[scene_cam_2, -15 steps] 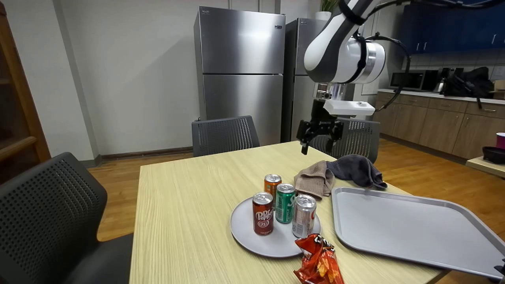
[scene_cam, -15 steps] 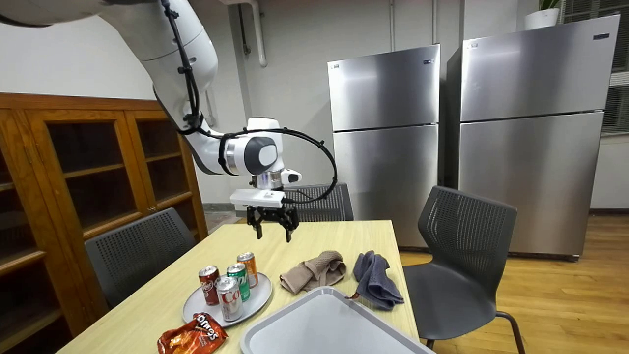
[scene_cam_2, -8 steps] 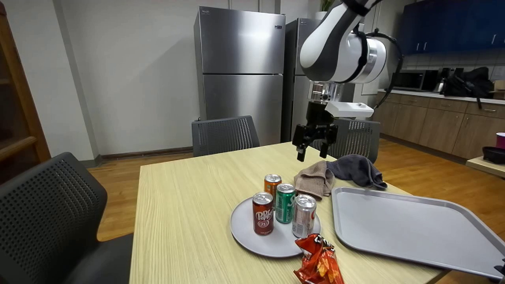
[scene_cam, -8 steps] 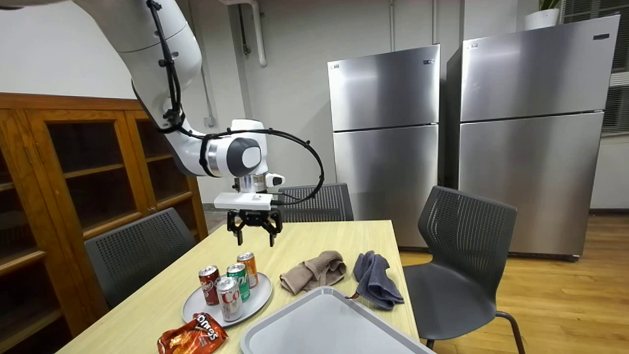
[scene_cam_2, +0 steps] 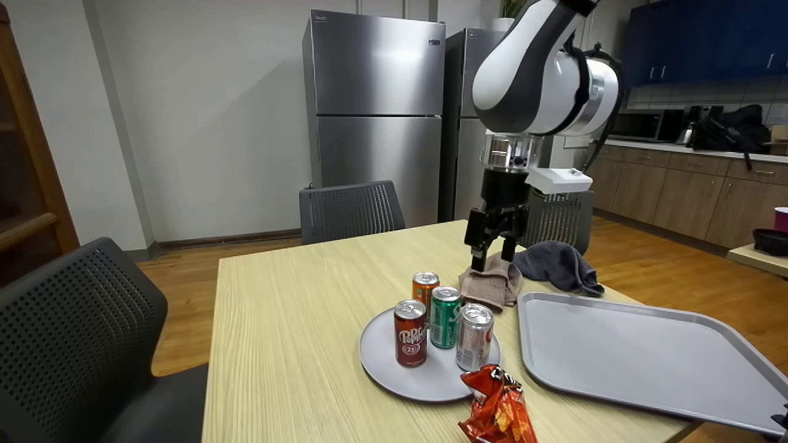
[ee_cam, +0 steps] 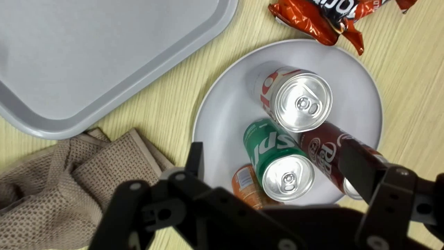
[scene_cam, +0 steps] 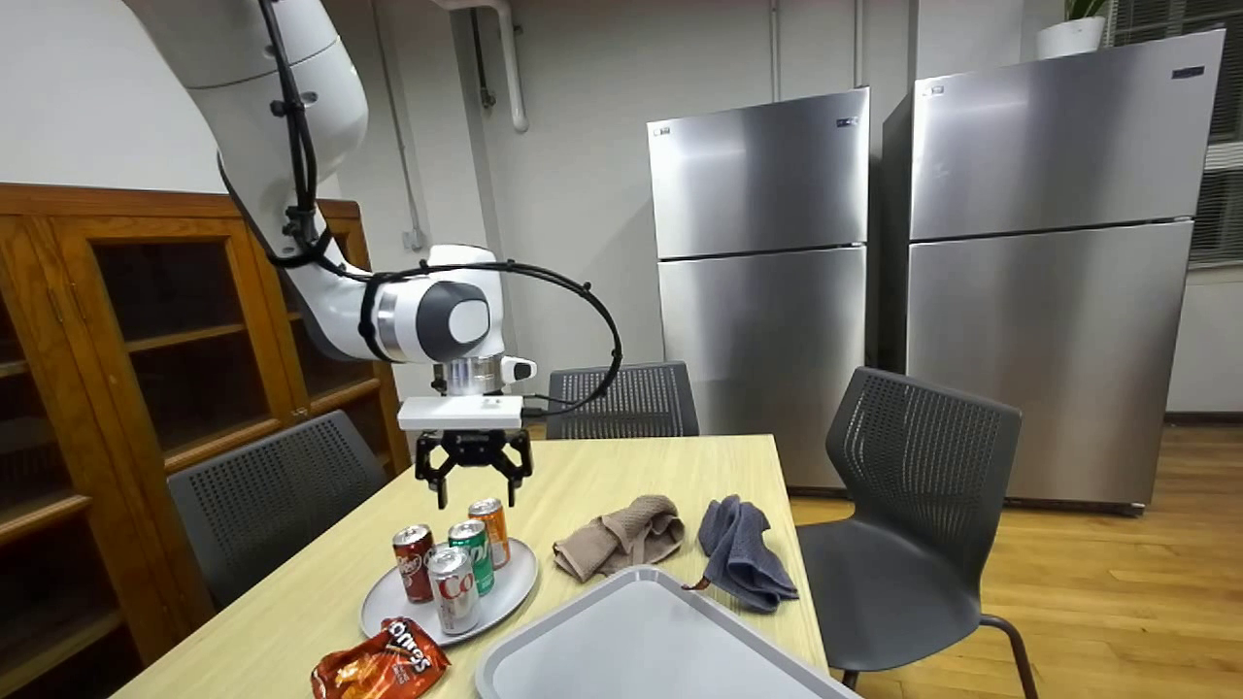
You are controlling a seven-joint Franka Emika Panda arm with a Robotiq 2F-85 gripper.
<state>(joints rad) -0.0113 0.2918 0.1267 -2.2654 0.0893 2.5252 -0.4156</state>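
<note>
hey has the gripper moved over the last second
Yes: in an exterior view, the gripper has moved leftward in the picture toward the cabinet, and down toward the plate.

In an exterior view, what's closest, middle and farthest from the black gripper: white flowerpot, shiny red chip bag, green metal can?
1. Green metal can: below the gripper.
2. Shiny red chip bag: lower left.
3. White flowerpot: far back, upper right.
</note>
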